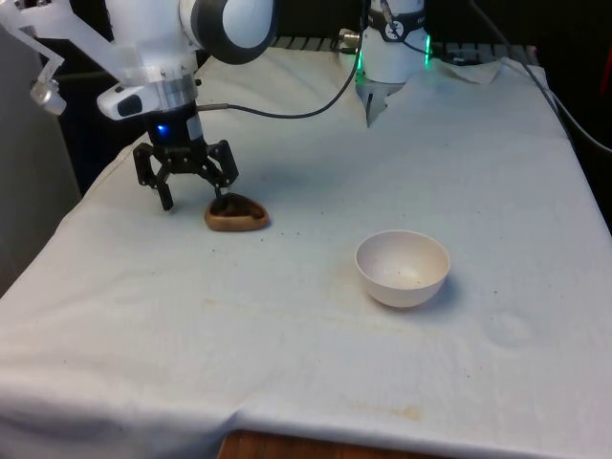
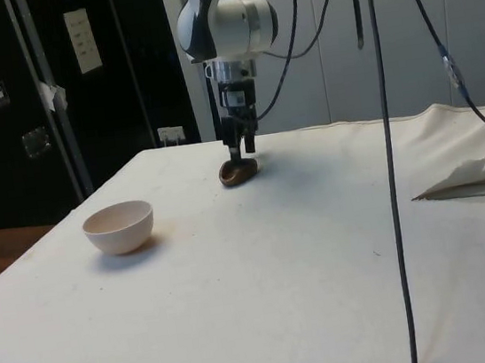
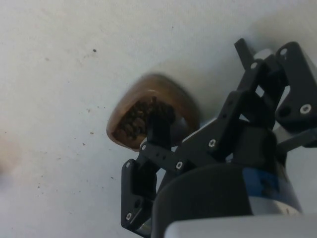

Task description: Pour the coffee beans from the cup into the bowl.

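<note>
The black hand (image 1: pixel 194 201), fingers spread wide, straddles the rim of a rounded brown wooden cup (image 1: pixel 236 215) of coffee beans (image 3: pixel 137 120), left of centre; smooth white bowl (image 1: pixel 403 269) sits right of centre on the cloth-covered worktop (image 1: pixel 316 363)

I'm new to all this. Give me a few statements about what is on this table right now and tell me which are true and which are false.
1. The white bowl already holds coffee beans. False: it looks empty.
2. The gripper is at the brown cup, one finger dipping inside its rim. True.
3. The cup has been lifted off the cloth. False: it sits on the white cloth.
4. Coffee beans are in the cup. True.
5. The cup and bowl touch each other. False: they stand well apart.
</note>
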Available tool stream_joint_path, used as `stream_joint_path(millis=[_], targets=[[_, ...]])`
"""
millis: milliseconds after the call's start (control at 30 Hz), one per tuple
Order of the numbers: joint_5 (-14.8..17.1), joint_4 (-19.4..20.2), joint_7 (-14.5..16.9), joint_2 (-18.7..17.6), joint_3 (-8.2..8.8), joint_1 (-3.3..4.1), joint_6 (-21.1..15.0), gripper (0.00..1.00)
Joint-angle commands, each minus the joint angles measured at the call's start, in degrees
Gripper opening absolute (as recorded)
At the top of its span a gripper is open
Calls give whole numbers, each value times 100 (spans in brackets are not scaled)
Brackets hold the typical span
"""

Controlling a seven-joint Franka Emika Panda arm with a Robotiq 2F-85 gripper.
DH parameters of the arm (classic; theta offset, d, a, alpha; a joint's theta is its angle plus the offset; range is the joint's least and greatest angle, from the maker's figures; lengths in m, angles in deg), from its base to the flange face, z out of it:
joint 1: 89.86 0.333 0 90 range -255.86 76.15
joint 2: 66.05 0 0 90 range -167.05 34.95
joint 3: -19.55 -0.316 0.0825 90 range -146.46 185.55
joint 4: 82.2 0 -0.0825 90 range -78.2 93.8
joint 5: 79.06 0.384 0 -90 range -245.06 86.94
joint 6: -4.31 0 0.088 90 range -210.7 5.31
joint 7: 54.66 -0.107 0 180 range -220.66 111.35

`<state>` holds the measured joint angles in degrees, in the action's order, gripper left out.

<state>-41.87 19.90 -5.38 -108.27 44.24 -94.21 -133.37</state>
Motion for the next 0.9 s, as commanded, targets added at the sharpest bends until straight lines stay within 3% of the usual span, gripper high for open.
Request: stream_joint_path(millis=[0,67,100,133,167,233,400,433,467,600,867], targets=[[17,-46,23,-29,-23,-34,34,100],[17,-52,17,-34,-23,-40,34,95],[0,0,0,-6,0,-6,0,89],[17,-52,17,-34,-23,-40,34,89],[17,-57,17,-40,-23,-40,34,78],[17,-57,17,-46,-23,-40,34,66],[17,-63,17,-52,-23,-40,34,38],[0,-17,0,-17,0,-6,6,34],[17,-69,17,-52,-23,-40,34,28],[23,-86,23,-57,-17,-46,57,4],[11,-69,11,-34,0,-17,52,0]])
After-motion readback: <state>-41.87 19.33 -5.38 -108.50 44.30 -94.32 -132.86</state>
